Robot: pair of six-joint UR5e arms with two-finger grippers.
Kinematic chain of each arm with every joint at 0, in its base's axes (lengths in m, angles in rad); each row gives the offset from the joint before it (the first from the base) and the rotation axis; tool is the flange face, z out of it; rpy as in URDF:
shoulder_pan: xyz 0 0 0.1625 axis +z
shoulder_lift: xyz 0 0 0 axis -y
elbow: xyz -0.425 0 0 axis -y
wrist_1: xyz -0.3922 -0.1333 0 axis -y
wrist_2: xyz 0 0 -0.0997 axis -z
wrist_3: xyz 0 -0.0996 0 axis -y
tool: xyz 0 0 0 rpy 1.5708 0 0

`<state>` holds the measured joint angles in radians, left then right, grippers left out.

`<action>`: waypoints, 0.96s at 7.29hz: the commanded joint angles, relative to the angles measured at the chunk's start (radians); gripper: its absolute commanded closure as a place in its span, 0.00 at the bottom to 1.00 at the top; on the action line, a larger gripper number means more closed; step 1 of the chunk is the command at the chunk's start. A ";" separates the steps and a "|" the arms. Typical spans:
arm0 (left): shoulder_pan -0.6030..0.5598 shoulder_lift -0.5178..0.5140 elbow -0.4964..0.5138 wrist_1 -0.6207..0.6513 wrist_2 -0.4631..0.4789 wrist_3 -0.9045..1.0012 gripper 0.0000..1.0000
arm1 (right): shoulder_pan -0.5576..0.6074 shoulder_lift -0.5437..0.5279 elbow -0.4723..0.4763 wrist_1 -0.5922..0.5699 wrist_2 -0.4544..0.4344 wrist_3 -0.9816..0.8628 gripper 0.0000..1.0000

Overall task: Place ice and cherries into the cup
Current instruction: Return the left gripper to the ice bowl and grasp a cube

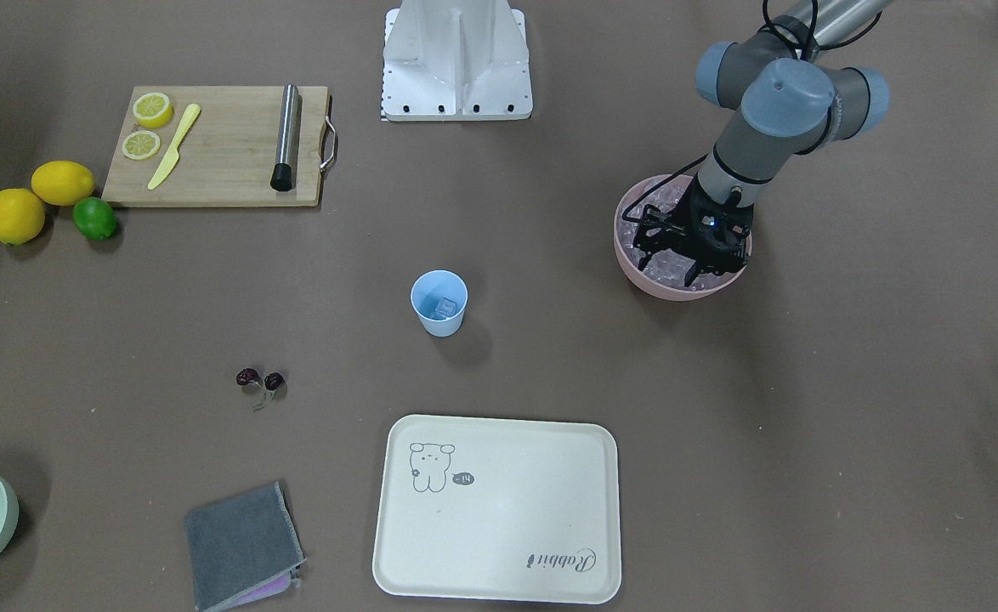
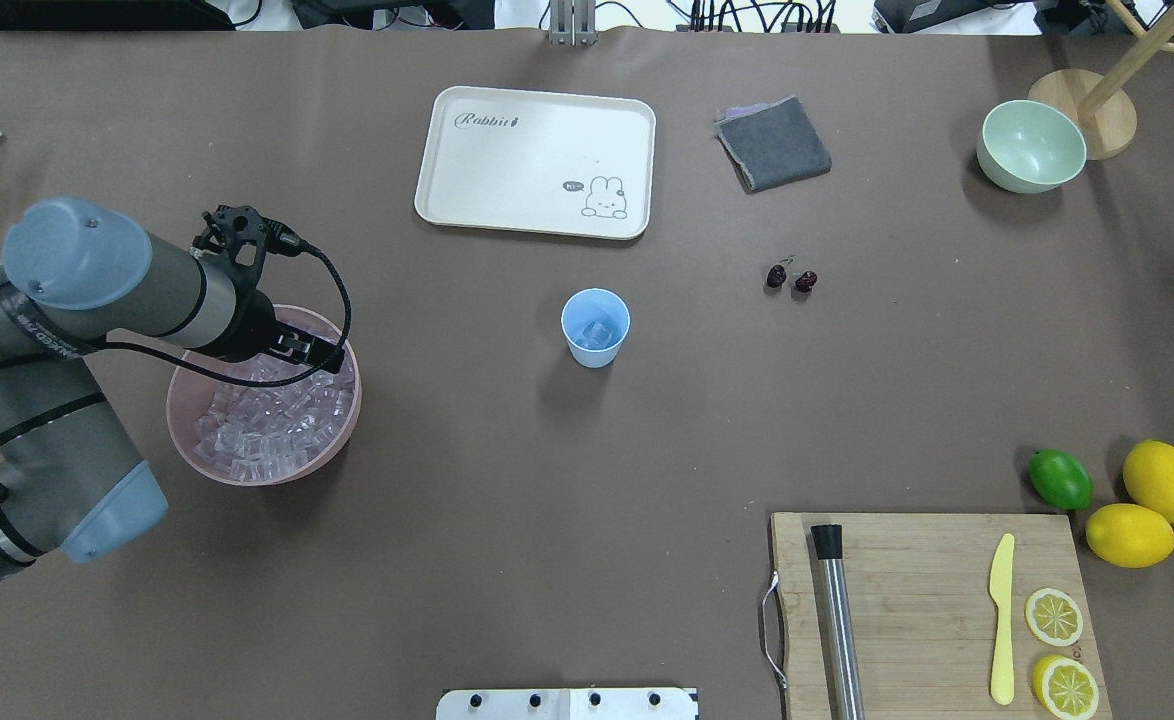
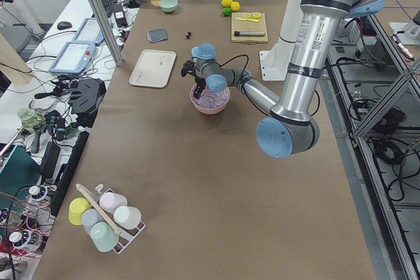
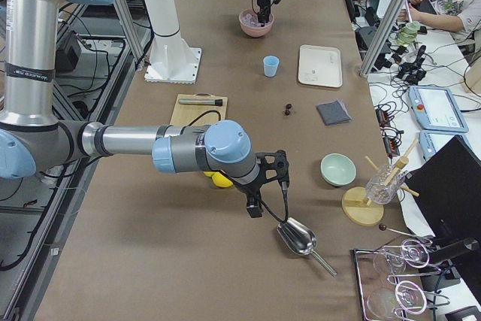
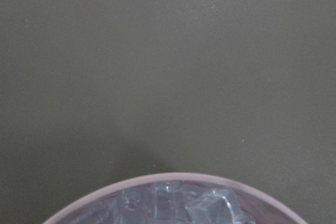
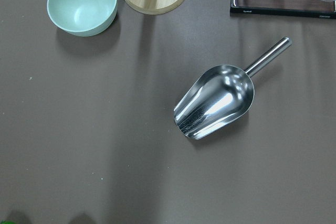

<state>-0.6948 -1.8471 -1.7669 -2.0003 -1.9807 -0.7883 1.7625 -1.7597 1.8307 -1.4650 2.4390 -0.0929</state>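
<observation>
In the front-facing view the left gripper (image 1: 684, 257) is sunk into the pink bowl (image 1: 632, 270), tips down among the ice (image 1: 663, 270) — a posture that suggests reaching for a cube. Its fingers are spread, not pinching. The cup (image 1: 439, 318) stands upright in the middle of the table (image 1: 805, 425), well apart from the bowl, mouth open to receive. The cherries (image 1: 260, 380) lie loose beyond it. From overhead, a few cubes already sit in the cup. In the right side view the right gripper (image 4: 257, 202) hangs just above a metal scoop (image 4: 297, 237), fingers spread wide. Its wrist view shows the scoop lying free, ungrasped.
</observation>
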 commanded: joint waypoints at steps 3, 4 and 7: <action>-0.002 0.009 -0.034 0.005 -0.010 0.007 0.97 | 0.000 -0.007 0.007 0.000 0.000 -0.001 0.01; -0.002 0.011 -0.039 0.005 -0.009 0.009 0.99 | 0.000 -0.007 0.007 0.000 0.000 -0.001 0.01; -0.118 -0.010 -0.074 0.055 -0.136 0.014 1.00 | 0.000 -0.006 0.007 0.000 0.000 0.004 0.01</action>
<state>-0.7569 -1.8430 -1.8291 -1.9698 -2.0498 -0.7753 1.7626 -1.7669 1.8376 -1.4650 2.4397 -0.0905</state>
